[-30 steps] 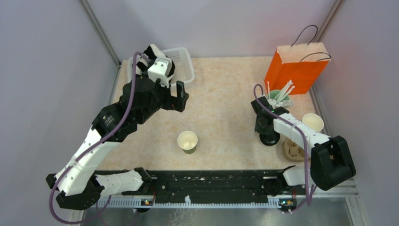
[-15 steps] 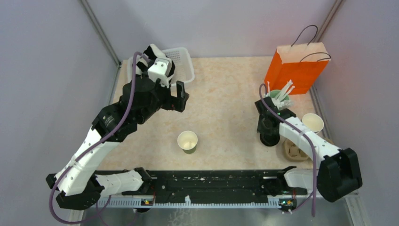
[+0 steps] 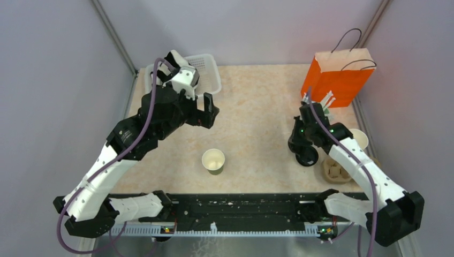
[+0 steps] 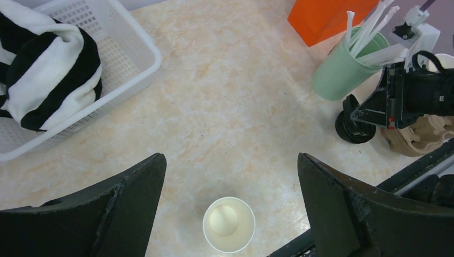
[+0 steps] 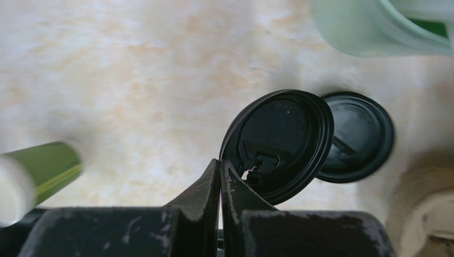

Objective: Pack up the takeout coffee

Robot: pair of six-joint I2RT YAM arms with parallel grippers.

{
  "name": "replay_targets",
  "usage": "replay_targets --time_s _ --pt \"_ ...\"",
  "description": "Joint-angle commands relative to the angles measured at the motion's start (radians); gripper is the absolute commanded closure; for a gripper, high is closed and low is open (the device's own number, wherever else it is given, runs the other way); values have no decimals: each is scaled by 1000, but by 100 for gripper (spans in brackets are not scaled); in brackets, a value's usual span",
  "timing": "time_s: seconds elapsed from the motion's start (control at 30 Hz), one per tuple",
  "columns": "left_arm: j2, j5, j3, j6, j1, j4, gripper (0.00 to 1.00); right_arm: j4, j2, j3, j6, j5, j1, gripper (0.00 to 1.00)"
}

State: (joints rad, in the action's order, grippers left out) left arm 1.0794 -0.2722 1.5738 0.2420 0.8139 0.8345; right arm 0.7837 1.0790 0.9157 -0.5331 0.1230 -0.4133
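An open dark green cup [image 3: 213, 160], cream inside, stands near the front centre; in the left wrist view this cup [image 4: 229, 225] is below and between my open left gripper's [image 4: 230, 206] wide jaws. My left gripper [image 3: 206, 110] hangs above the table, empty. My right gripper [image 5: 220, 163] is shut on the rim of a black lid [image 5: 281, 142] and holds it tilted over a second black lid [image 5: 357, 136] lying on the table. In the top view my right gripper [image 3: 298, 143] is beside that lid [image 3: 308, 157]. A second cup [image 3: 360, 138] is partly hidden behind the right arm.
An orange paper bag [image 3: 337, 75] stands at the back right. The mint tumbler of straws [image 4: 342, 69] is just beyond the lids. A brown cardboard cup carrier [image 3: 334, 171] lies at the right front. A white basket [image 3: 207, 72] holding striped cloth [image 4: 48, 69] sits at the back left.
My right arm has swung and its gripper has lifted one black lid, tilted, off the lid left on the table. My left gripper has shifted slightly right.
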Motion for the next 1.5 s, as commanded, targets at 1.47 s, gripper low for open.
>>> replay_targets --time_s 1.47 --pt "60 960 -363 987 -348 -802 2 -1209 148 209 -766 -903 -87 100"
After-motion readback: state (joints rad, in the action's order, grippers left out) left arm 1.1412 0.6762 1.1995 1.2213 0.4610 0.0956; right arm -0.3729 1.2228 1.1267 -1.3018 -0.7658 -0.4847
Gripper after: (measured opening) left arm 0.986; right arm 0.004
